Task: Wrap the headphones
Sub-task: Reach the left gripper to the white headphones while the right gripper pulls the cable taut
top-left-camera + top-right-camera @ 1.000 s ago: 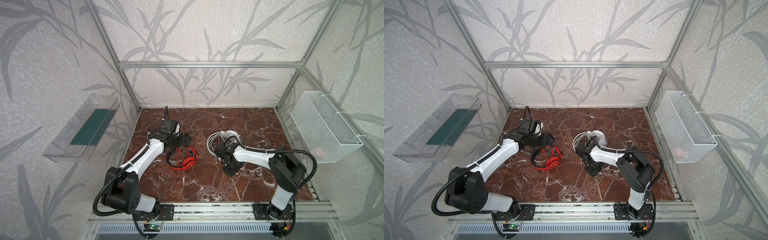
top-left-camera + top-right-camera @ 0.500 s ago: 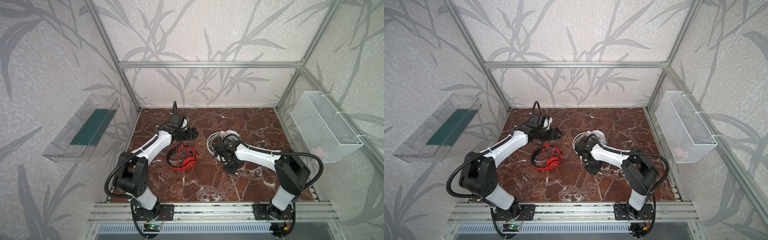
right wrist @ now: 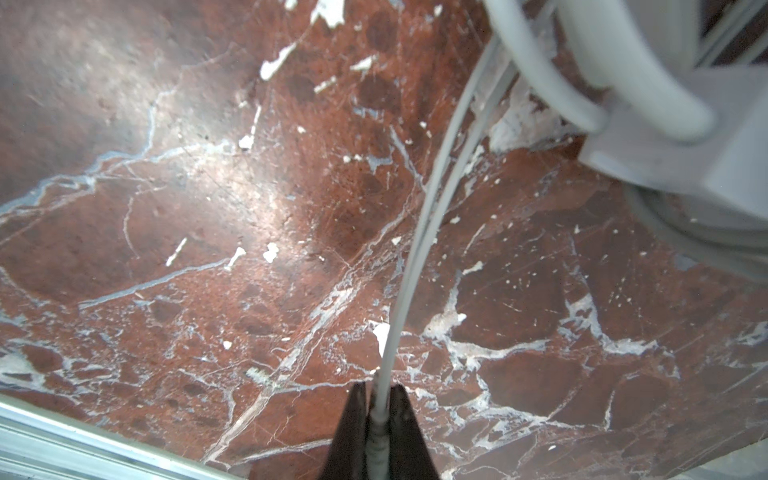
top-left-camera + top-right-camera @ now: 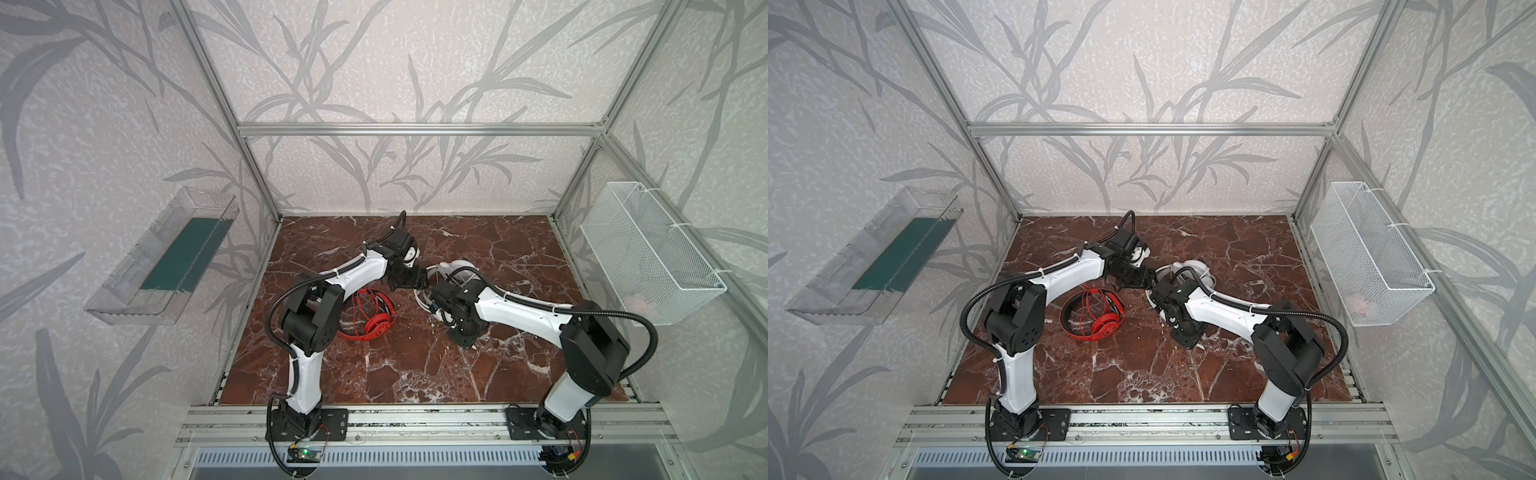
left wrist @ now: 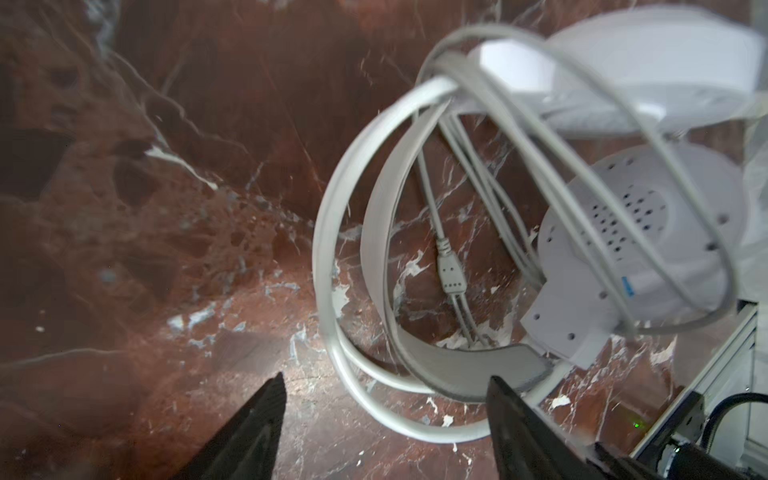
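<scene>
Red marble floor [image 4: 415,365]: left gripper [image 5: 385,376] apart by white headphones [image 5: 644,232]; right gripper [image 3: 378,388] clamps cable [image 3: 419,232].

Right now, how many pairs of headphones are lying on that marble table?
2. The red plastic over-ear headphones lie left of centre, beside the left arm. The white plastic over-ear headphones sit right of centre, partly hidden by the right arm. No others show.

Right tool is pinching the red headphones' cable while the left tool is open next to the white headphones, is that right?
Not quite. The right tool is pinching the white-grey cable of the white headphones, not the cable of the red headphones, as the right wrist view shows. The left tool is open next to the white headphones.
</scene>
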Available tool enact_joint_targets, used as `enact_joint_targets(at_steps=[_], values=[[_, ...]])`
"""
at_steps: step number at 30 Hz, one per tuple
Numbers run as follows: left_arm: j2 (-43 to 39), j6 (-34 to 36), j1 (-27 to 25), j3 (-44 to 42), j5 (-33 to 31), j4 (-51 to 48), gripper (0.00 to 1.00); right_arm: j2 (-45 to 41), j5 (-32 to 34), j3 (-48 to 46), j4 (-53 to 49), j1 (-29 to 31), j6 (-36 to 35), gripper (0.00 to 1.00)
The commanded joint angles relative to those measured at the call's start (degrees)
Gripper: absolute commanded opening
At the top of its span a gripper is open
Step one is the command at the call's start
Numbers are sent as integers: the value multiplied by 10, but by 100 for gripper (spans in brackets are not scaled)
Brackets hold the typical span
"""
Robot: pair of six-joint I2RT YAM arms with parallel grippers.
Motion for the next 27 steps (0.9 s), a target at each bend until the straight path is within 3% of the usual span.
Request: enact_joint_targets(at_steps=[1, 4, 10, 27], values=[[22, 30, -1, 23, -17, -47, 75, -15, 4, 1, -23, -1, 1, 0], [40, 38, -7, 33, -25, -53, 74, -17, -1, -1, -18, -5, 4, 0], [77, 42, -22, 58, -34, -62, 61, -32, -16, -9, -5, -16, 2, 0], [124, 35, -24, 118, -98, -100, 9, -49, -36, -2, -62, -28, -24, 0]])
